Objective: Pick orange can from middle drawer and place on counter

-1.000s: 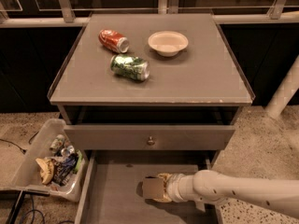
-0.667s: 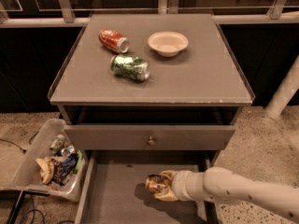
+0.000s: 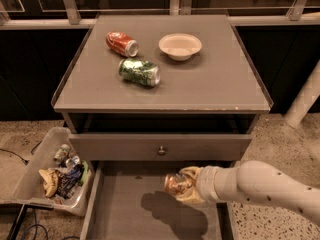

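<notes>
Three things lie on the counter (image 3: pixel 215 84). A red can (image 3: pixel 122 43) lies on its side at about 10 o'clock on the grey top. A green-and-white can (image 3: pixel 139 72) lies on its side near it, at 5 o'clock from the red one, and the two do not touch. A pale bowl (image 3: pixel 180 46) sits right way up at 3 o'clock from the red can, near the back edge.

Under the counter is a grey drawer front (image 3: pixel 115 146) with a small round knob (image 3: pixel 161 150) in its middle. Below that, at 6 o'clock in the view, the middle drawer (image 3: pixel 125 204) is pulled out. Its floor is flat and grey.

The orange can (image 3: pixel 172 183) is over this drawer, near the back, at about 1 o'clock on the drawer floor. It is tipped on its side, and its shiny end faces 9 o'clock. The gripper (image 3: pixel 182 185) has hold of it. Its tan fingers (image 3: pixel 192 173) are closed around the can, one above and one below. The can looks lifted off the drawer floor, because a dark shadow (image 3: pixel 175 216) lies on the floor at 6 o'clock from it. The fat white arm (image 3: pixel 265 186) comes in from 3 o'clock.

On the ground at 9 o'clock from the drawer sits a clear bin (image 3: pixel 30 174) with mixed junk in it. A white post (image 3: pixel 305 99) leans at 3 o'clock, beside the cabinet.
</notes>
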`<state>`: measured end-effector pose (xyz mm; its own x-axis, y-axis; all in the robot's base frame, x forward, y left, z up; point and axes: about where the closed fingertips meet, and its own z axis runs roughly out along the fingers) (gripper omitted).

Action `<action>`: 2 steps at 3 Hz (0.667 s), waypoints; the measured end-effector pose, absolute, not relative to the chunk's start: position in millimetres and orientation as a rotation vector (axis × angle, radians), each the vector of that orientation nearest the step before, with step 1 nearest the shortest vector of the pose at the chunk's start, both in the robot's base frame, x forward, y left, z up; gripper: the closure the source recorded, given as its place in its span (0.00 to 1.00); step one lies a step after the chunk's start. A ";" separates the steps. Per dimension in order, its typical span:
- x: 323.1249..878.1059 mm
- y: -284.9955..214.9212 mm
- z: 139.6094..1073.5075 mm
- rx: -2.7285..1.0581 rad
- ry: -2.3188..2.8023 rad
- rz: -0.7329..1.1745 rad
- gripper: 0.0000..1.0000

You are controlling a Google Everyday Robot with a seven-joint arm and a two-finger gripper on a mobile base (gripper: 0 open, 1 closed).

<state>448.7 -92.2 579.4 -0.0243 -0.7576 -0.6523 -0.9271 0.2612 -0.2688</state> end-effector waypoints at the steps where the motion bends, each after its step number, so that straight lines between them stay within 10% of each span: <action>1: 449.1 -94.8 650.0 -1.579 1.799 0.184 1.00; 2: 449.5 -95.2 672.5 -1.601 1.778 0.121 1.00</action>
